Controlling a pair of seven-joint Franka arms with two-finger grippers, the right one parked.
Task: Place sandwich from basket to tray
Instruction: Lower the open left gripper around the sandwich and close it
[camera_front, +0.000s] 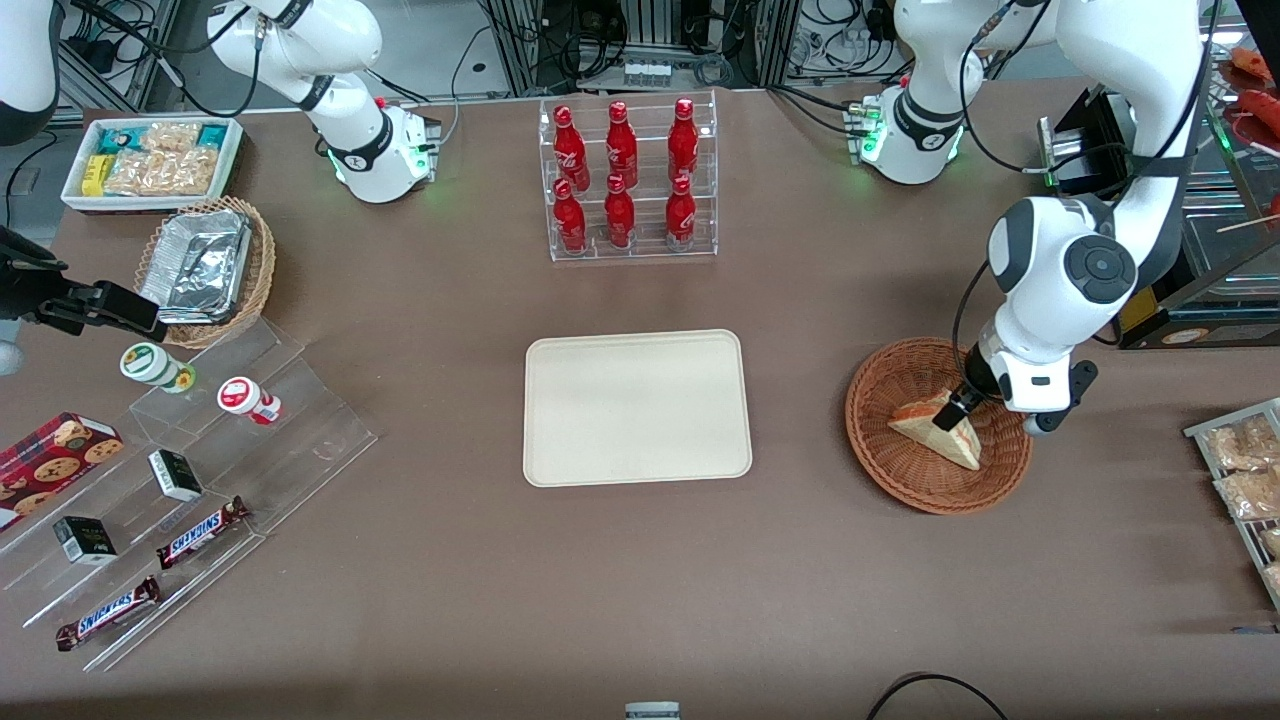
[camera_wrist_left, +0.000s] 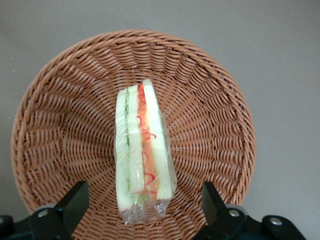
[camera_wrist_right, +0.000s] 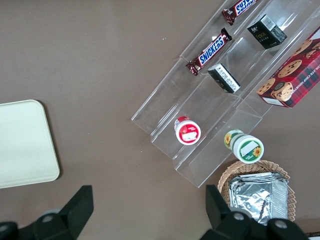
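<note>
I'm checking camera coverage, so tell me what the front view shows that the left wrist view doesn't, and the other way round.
Only the front view shows the empty cream tray, the rack of red bottles, the snack stands and the whole working arm. Only the left wrist view shows the sandwich's filling edge-on, green and red-orange layers under clear wrap, with the open pincer astride its end. Both show the sandwich lying in the reddish-brown wicker basket on the brown table, with the pincer down over it.
</note>
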